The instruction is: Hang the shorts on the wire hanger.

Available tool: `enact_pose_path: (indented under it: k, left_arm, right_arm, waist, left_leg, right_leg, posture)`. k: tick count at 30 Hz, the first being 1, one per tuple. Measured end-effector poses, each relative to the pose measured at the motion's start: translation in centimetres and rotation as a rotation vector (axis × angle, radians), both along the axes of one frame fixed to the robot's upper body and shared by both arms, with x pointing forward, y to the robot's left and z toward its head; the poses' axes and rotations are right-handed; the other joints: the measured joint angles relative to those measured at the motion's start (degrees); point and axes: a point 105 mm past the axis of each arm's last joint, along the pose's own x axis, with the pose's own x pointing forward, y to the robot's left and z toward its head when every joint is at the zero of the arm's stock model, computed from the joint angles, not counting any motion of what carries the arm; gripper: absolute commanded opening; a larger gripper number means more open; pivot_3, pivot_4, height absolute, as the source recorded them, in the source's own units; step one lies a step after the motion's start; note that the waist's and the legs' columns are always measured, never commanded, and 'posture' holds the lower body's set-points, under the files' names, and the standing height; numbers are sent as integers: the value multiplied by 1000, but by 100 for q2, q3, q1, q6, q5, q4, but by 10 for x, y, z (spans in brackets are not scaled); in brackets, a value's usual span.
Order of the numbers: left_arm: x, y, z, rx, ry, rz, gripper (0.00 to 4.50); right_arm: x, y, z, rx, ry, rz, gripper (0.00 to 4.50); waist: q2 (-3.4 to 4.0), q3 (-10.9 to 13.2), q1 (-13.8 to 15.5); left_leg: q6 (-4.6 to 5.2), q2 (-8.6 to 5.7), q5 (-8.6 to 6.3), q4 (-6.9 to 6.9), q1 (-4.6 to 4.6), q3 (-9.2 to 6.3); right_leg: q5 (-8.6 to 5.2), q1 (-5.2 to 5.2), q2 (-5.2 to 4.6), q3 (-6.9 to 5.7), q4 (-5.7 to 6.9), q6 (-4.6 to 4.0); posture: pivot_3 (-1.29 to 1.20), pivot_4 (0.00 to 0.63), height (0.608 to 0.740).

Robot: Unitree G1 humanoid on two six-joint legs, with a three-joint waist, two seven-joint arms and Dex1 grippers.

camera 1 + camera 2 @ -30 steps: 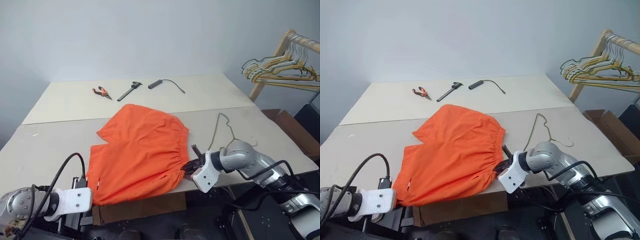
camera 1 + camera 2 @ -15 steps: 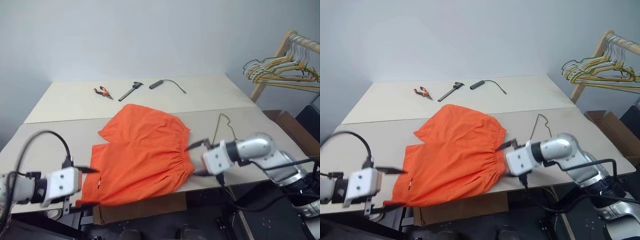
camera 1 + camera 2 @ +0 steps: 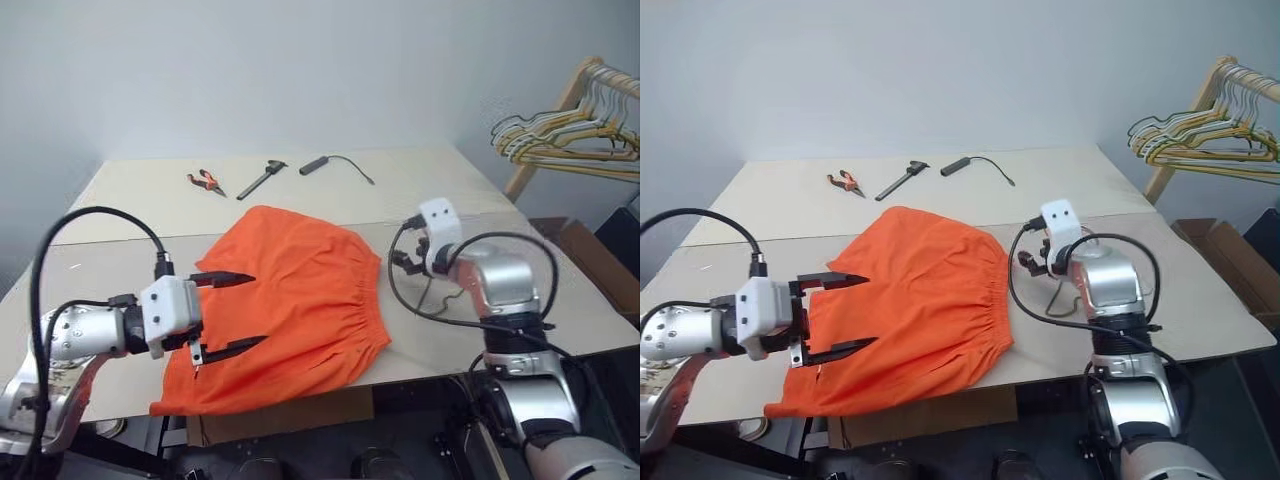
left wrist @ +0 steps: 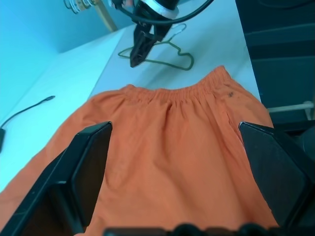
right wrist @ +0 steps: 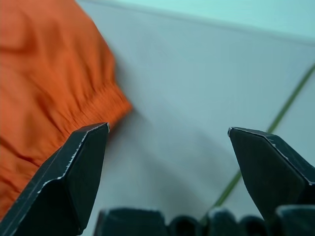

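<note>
shorts (image 3: 290, 300) flat on table (image 3: 120, 200), both jaws wide, empty

L gripper (image 3: 232, 312) raised, black fingers (image 3: 222, 278) wide apart, nothing between; R gripper (image 5: 172, 162) likewise agape, empty.

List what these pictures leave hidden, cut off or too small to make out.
- Thin olive-green wire hanger: in the eye views the right gripper and its cable cover most of it.
- Bright orange fabric shorts: the left gripper covers part of the near leg.
- Small tools at the cream table's far edge: too small to make out in fine detail.
- Rack of pale hangers: cut off by the picture edge.
</note>
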Motion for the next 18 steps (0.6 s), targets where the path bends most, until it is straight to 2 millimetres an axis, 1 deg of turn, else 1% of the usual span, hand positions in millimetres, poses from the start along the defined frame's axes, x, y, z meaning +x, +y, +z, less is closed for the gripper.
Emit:
enact_pose_path:
  k: [3,7,11,15,18]
  left_arm:
    - [1,-2,3,-3,-20,-11,4481]
    - [2,0,2,-3,-19,-13,4481]
    - [3,1,0,-1,-15,-13,4481]
    - [3,1,1,-1,-23,-16,4481]
    - [3,1,1,-1,-29,-19,4481]
  right_arm:
    - [-7,-10,-16,-45,42,-26,4500]
    - [-22,-33,-37,-113,112,-42,4500]
    - [-34,-48,-38,-153,122,-38,4500]
    - [-41,-55,-39,-170,128,-40,4500]
    - [-43,-59,-34,-170,127,-44,4500]
  waist:
    - [2,0,-62]
    - [2,0,-116]
    - [3,0,-187]
    - [3,0,-209]
    - [3,0,-217]
  left_leg:
    - [1,0,0,2,-17,-10]
    - [7,0,-3,2,-14,-20]
    - [9,1,-4,1,5,-32]
    - [9,2,-4,0,30,-32]
    - [10,3,-5,0,40,-30]
  right_leg:
    - [1,-10,0,-2,-7,3]
    - [0,-7,1,-3,-8,4]
    - [-2,6,4,0,-6,9]
    - [-8,26,5,6,-6,19]
    - [-11,33,6,10,-5,25]
  posture:
    - [39,0,740]
    - [34,0,740]
    - [35,0,740]
    - [35,0,740]
    - [30,0,740]
